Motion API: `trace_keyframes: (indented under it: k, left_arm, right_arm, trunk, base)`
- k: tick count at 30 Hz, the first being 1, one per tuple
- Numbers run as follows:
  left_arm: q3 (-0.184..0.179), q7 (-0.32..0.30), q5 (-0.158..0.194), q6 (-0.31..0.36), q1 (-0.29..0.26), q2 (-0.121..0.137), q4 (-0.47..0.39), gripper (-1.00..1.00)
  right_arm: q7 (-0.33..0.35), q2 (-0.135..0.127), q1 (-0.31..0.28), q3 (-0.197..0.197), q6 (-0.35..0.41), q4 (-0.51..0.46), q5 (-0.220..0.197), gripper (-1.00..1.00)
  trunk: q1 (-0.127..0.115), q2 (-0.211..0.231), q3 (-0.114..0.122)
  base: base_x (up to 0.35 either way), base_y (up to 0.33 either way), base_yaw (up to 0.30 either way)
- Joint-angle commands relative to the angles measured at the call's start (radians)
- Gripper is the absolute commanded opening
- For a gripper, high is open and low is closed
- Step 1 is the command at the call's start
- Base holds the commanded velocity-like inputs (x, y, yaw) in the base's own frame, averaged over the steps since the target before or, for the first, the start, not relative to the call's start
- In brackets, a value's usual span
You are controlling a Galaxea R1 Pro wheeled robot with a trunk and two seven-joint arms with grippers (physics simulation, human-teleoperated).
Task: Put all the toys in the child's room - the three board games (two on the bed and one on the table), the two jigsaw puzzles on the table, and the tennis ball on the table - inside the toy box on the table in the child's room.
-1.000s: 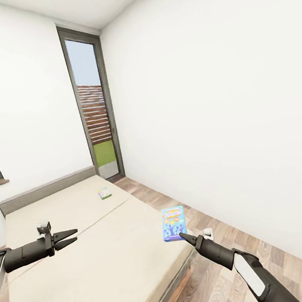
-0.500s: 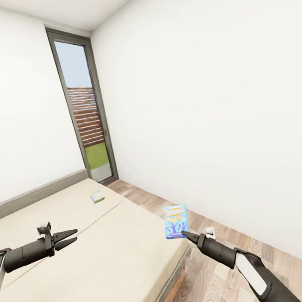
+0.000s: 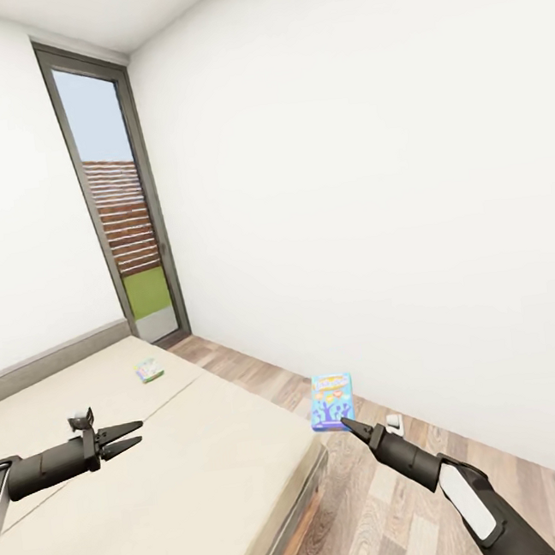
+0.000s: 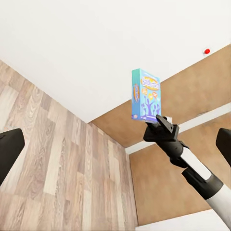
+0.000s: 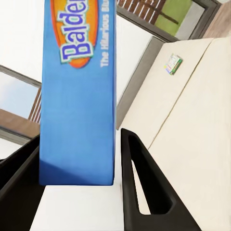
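While clamped in right gripper [image 3: 346,423], blue board game [image 3: 331,401] — upright, long axis vertical

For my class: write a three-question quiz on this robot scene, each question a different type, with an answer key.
1. True or false: the right claw holds the blue game box.
2. Where does the other game box lie? A) the floor B) the bed C) the window sill
3. Fill in: the left claw is ____ and holds nothing.

Key: 1 true; 2 B; 3 open
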Motion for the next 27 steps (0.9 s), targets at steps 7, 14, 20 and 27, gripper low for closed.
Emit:
trace_keyframes:
  k: [7, 14, 20, 27]
  left_arm:
    - [-0.028, -0.005, -0.007, 0.010, 0.000, -0.001, 0.000, 1.00]
    - [-0.056, -0.004, -0.007, 0.012, 0.000, -0.001, 0.000, 1.00]
    - [-0.058, -0.003, -0.007, 0.012, 0.000, -0.001, 0.000, 1.00]
    - [-0.059, -0.003, -0.007, 0.012, 0.000, -0.003, 0.000, 1.00]
  right_arm:
    - [-0.001, 0.000, 0.000, -0.003, 0.008, -0.002, -0.006, -1.00]
    - [-0.003, 0.000, 0.000, -0.042, 0.021, 0.004, -0.008, -1.00]
    - [-0.004, 0.000, 0.000, -0.073, 0.039, 0.005, -0.007, -1.00]
    - [-0.005, 0.000, 0.000, -0.081, 0.044, 0.005, -0.008, -1.00]
  trunk:
    - [0.000, -0.001, -0.005]
    - [0.000, -0.001, -0.016]
    - [0.000, -0.001, -0.026]
    - [0.000, -0.001, -0.037]
  base:
    - [0.000, 0.000, -0.020]
    - [0.000, 0.000, -0.017]
    - [0.000, 0.000, -0.055]
    - [0.000, 0.000, -0.064]
